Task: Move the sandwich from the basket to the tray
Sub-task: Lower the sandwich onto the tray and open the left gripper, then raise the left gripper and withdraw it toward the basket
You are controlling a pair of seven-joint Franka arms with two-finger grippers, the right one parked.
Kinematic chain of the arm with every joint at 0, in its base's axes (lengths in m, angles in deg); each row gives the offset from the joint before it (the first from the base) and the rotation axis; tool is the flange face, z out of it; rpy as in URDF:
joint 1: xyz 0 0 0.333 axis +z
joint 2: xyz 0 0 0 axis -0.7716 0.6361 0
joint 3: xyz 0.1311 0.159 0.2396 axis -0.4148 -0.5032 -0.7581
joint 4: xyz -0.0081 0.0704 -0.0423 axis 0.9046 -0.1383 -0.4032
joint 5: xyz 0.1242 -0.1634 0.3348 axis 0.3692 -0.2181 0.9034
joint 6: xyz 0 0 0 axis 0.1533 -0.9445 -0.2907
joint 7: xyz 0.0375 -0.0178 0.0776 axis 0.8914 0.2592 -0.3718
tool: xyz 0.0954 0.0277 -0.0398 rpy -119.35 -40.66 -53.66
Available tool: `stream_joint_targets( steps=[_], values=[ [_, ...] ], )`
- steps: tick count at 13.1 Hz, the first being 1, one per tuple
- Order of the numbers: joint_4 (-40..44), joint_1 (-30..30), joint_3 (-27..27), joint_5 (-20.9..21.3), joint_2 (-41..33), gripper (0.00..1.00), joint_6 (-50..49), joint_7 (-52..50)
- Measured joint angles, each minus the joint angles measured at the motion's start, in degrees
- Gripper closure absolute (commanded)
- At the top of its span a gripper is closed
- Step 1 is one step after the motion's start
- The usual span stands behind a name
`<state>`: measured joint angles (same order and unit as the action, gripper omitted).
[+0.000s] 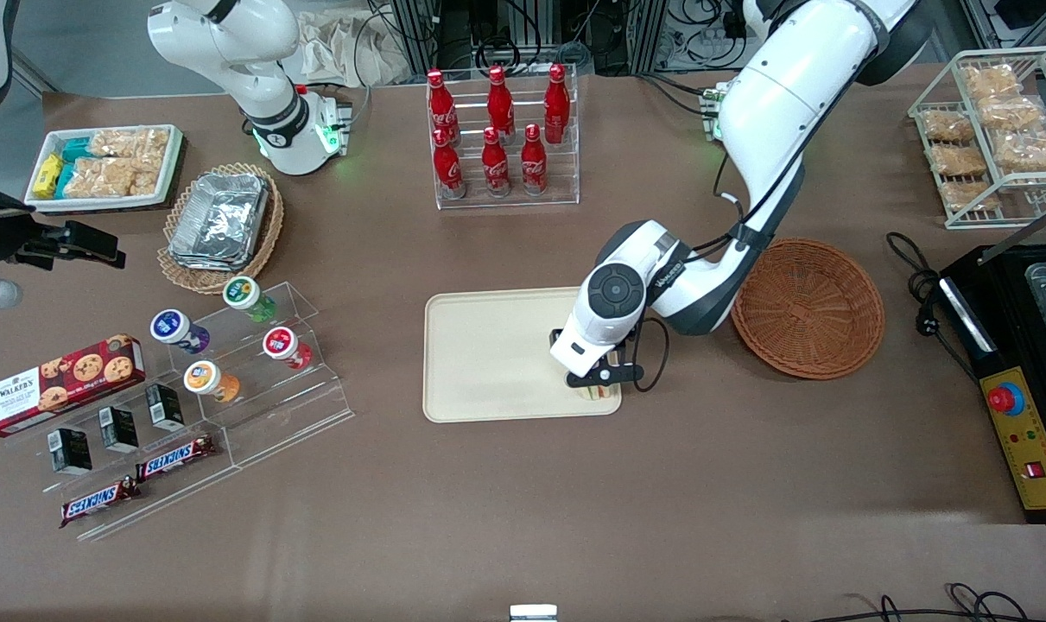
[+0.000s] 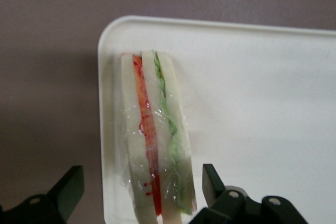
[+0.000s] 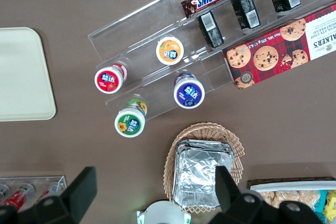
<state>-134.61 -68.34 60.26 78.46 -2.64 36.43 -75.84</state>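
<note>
Small wedge sandwich (image 2: pixel 155 140) of pale white bread, wrapped in clear glossy film, lying on its side with the cut face up: three bread slabs, an orange-red filling stripe between the first two and a ruffled green one between the next two. Resting flat on the large cream-beige rectangular tray (image 2: pixel 252 93) with rounded corners and a low rim, tucked close into one corner and nearly parallel to the short rim there. Directly beneath the pincer (image 2: pixel 142 187), between its two black fingers (image 2: pixel 68 187), which stand spread wide on either side of the wedge, apart from the bread and not gripping it.

In the front view only a sliver of the sandwich (image 1: pixel 599 393) showing under the pincer (image 1: pixel 599 380), at the tray (image 1: pixel 488 354) corner nearest the camera on the working arm's side. Round reddish-brown woven wicker basket (image 1: pixel 808 307) with a plain tight rim sitting on the brown table (image 1: pixel 661 501) well apart from the pincer, toward the working arm's end and a little farther from the camera, with nothing inside. Clear rack of red cola bottles (image 1: pixel 501 130) farther from the camera than the pincer. Clear stepped display with round-lidded cups (image 1: pixel 246 333) and snack bars toward the parked arm's end.
</note>
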Motion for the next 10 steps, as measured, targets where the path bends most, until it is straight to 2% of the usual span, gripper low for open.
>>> stream_joint_targets(
  steps=[2,6,8,10],
  values=[
    [1.2,0.2,-1.6,2.4,-4.0,0.00,-3.5,-3.9],
    [1.7,4.4,-2.9,2.2,-14.0,0.00,-8.5,-7.6],
    [1.7,8.4,-3.3,-0.2,-18.4,0.00,-11.5,-3.7],
    [1.3,10.2,-7.6,-5.5,-22.6,0.00,-14.5,6.1]
  ],
)
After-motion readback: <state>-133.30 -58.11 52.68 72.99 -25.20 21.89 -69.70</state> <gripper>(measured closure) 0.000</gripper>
